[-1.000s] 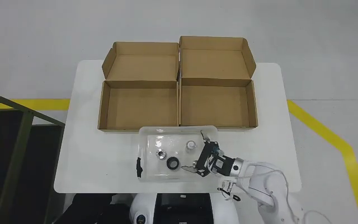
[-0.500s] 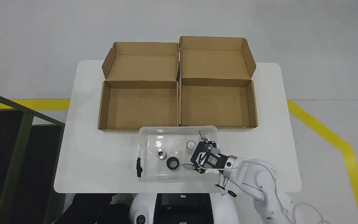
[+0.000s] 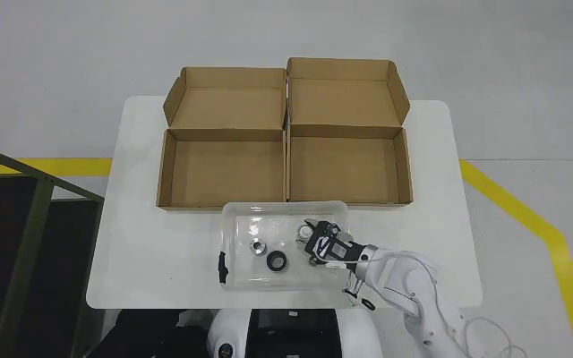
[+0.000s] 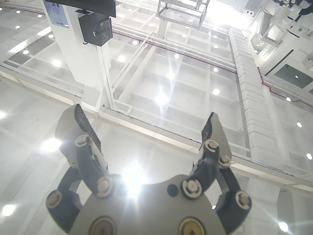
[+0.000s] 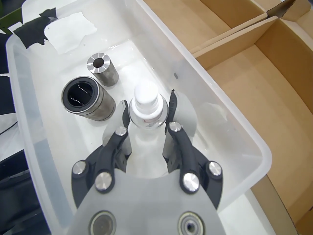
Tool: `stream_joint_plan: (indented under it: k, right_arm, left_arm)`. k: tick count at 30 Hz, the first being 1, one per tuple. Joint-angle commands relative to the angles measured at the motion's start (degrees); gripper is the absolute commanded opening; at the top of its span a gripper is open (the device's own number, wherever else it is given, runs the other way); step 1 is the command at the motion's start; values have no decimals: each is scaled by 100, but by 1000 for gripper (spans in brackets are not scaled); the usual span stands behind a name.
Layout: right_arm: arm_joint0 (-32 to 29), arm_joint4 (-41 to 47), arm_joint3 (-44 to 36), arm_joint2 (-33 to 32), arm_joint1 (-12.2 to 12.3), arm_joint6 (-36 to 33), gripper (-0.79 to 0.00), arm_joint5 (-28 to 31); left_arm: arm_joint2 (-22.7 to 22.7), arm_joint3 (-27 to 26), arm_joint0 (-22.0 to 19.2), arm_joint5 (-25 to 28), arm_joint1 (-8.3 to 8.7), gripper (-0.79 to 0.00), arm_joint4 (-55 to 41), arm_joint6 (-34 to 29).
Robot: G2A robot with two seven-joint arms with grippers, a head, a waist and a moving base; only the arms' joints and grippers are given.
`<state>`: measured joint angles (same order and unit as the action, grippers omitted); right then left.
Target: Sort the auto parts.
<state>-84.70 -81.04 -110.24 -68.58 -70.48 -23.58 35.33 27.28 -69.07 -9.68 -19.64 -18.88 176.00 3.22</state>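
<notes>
Tabletop (image 3: 134,224): 1.
Open cardboard boxes: 2, side by side: left box (image 3: 221,170), right box (image 3: 345,168). Each has 1 lid folded back.
Clear plastic bin (image 3: 240,228): 1.
Parts in the bin: 3, all different:
1 small steel sleeve (image 5: 102,72)
1 larger linear bearing (image 5: 88,101)
1 white-capped bottle (image 5: 147,106)
White paper label (image 5: 69,31) on the bin: 1.

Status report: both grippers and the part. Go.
Left gripper open, pointing at ceiling. Right gripper around white-capped bottle in clear bin, contact unclear. Metal bearing close beside, metal sleeve beyond.
</notes>
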Motion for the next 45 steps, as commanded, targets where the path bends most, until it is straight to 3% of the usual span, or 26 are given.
stream_joint_plan:
  k: [1,15,32,45]
  right_arm:
    - [13,28,-23,-11,10,6,-785,26]
    - [-205,822,-936,-350,125,238,-785,449]
    - [9,2180,-943,-459,97,1590,-785,-135]
    - [107,3030,-917,-496,100,2143,-785,129]
  left_arm:
    - [0,0,0,0,0,0,0,0]
    - [0,0,0,0,0,0,0,0]
    - [0,0,0,0,0,0,0,0]
    - [0,0,0,0,0,0,0,0]
